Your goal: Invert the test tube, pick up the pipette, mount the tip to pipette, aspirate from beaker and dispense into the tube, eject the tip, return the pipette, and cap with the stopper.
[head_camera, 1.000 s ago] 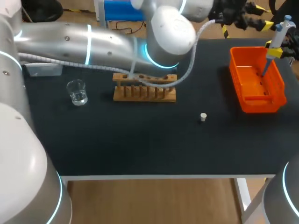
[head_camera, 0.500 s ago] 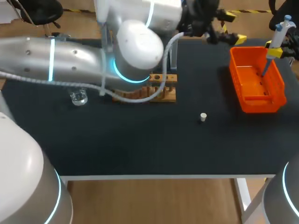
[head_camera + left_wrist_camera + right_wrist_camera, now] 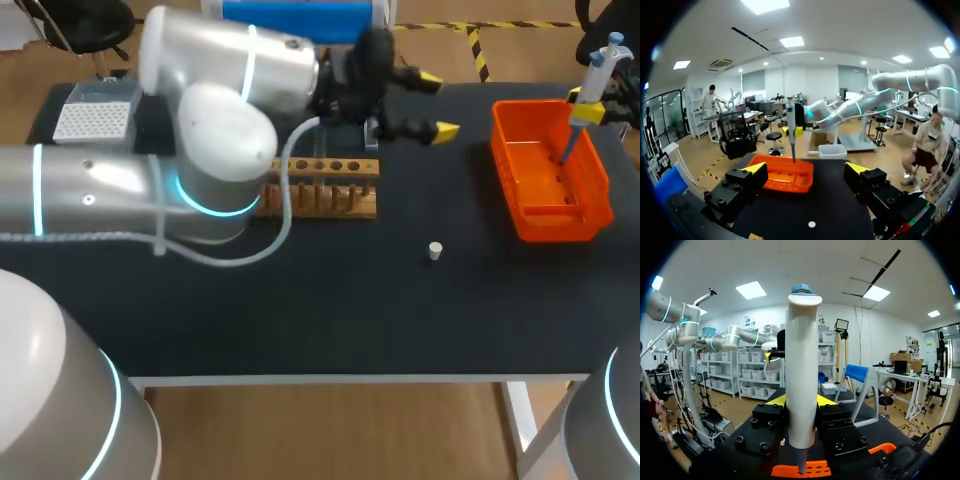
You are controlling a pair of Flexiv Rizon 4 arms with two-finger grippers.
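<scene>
My left gripper (image 3: 432, 104) hovers open and empty just right of the wooden rack (image 3: 322, 192). A clear test tube (image 3: 372, 130) stands near the rack's middle. My right gripper (image 3: 588, 110) is shut on the blue-topped pipette (image 3: 592, 80), held upright over the orange bin (image 3: 552, 172). In the right wrist view the white pipette (image 3: 801, 375) fills the gap of that gripper (image 3: 801, 401), its point above the bin (image 3: 810, 469). The left wrist view has its gripper (image 3: 807, 170) wide open, facing the bin (image 3: 785, 176) and the pipette (image 3: 791, 125). The white stopper (image 3: 435, 250) lies on the mat. My left arm hides the beaker.
A tip box (image 3: 95, 118) sits at the back left corner. The stopper (image 3: 811, 224) lies under and ahead of my left gripper. My left arm's big elbow (image 3: 215, 150) hangs over the table's left half, in front of the rack.
My left gripper has drawn back from beside the bin toward the rack's right end. Its elbow swung left, uncovering the tip box and covering the beaker. The right arm held still.
</scene>
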